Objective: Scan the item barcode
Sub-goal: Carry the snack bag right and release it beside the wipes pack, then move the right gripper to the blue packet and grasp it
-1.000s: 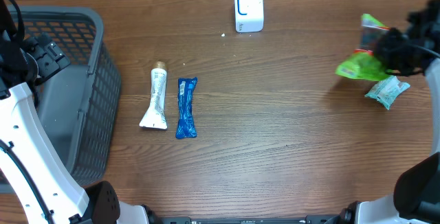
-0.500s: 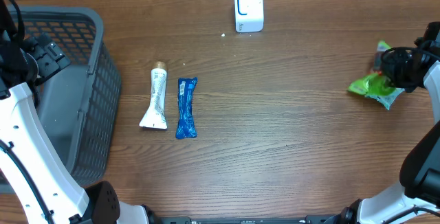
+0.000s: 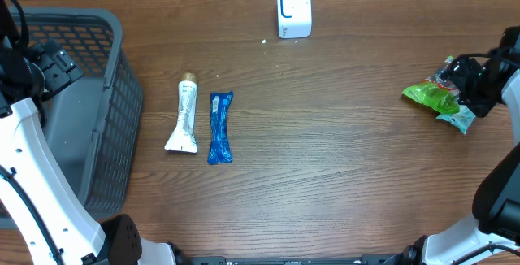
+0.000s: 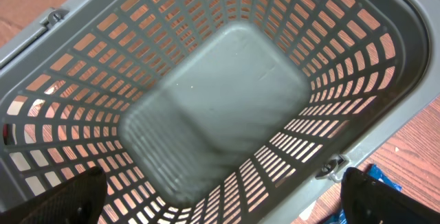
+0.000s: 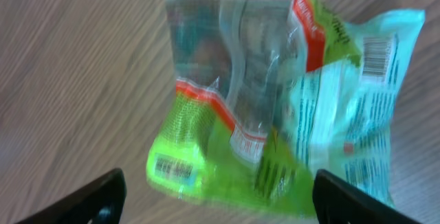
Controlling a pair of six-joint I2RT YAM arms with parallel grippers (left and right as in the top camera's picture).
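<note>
**Bag lies on table, well right of scanner**

Bag (image 3: 426, 94), green with a clear window and red trim, lies flat on the table (image 3: 325, 175), well to the right of the scanner (image 3: 293, 10) and nearer the robot's side than it is. You see the right gripper (image 3: 470, 84) just over the bag's right end, its jaws standing wide with nothing between them. In the right wrist view the bag fills the space ahead of them. A teal packet (image 3: 459, 119) overlaps the bag's far side from the scanner, with a barcode showing on its wrapper. Your left gripper (image 4: 223, 196) hangs over the basket (image 3: 114, 127), far left of the scanner, with its jaws wide too and gripping nothing. A tube (image 3: 187, 119) and a blue packet (image 3: 220, 127) lie side by side, close but apart, left of the scanner and nearer the robot, between it and the basket. The scanner stands upright at the table's far edge.
</note>
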